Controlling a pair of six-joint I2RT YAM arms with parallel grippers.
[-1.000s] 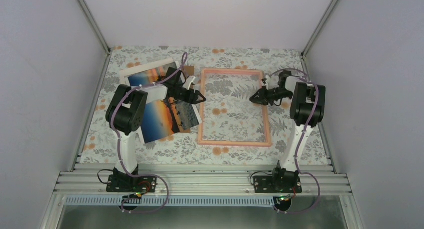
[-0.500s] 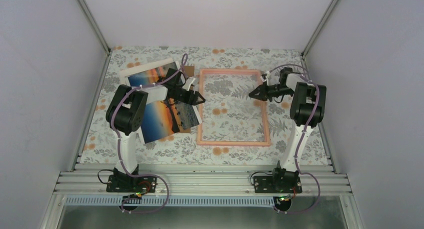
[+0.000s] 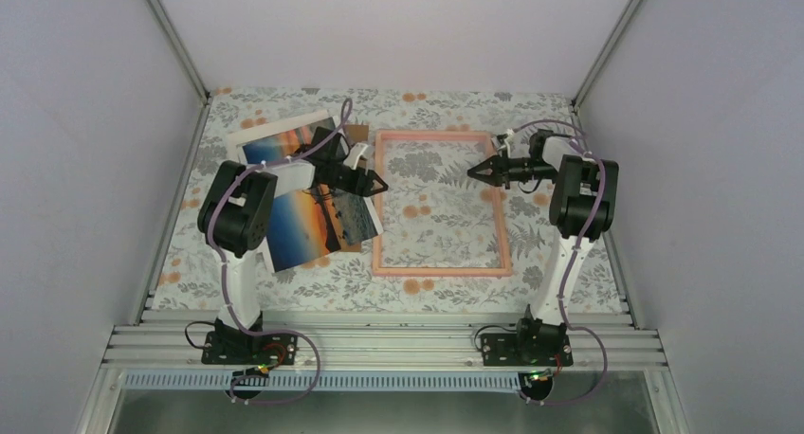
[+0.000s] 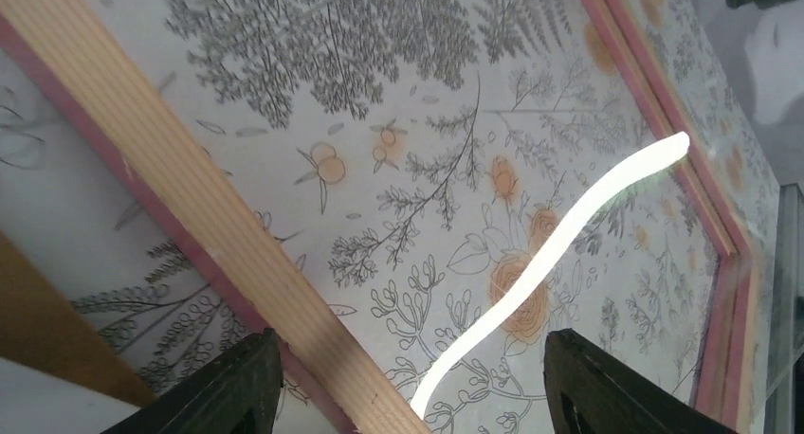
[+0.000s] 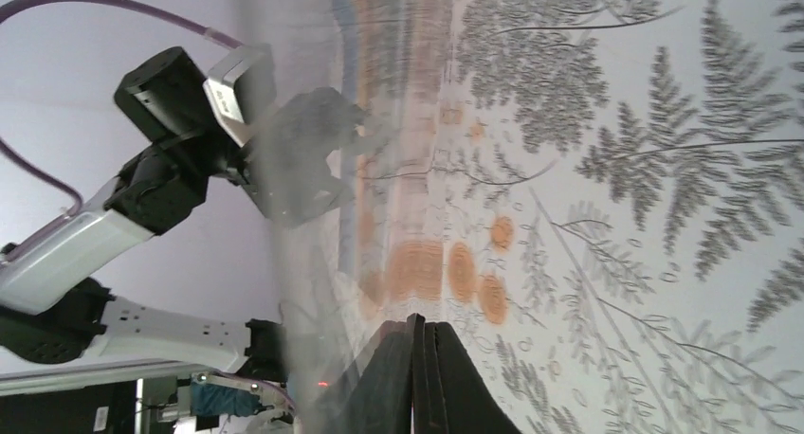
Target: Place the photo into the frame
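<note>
The pink frame (image 3: 441, 271) lies flat on the flowered cloth in the middle of the top view. The photo (image 3: 308, 221), an orange sunset print with a white border, lies left of it, partly under my left arm. My left gripper (image 3: 377, 183) hangs open over the frame's left rail. That rail (image 4: 190, 188) runs diagonally between the fingers, closer to the left one (image 4: 232, 387). My right gripper (image 3: 473, 172) is shut over the frame's opening, just inside the upper right rail. Whether anything thin is pinched between its closed fingers (image 5: 398, 377) cannot be made out.
A brown cardboard board (image 3: 357, 133) peeks out from under the photo and shows at the lower left of the left wrist view (image 4: 38, 349). A white glare streak (image 4: 569, 235) crosses the frame's opening. Enclosure walls stand close on both sides.
My right gripper has closed fully and moved up and left from the right rail to inside the frame's opening. The frame has slid slightly left. The left gripper has barely shifted.
</note>
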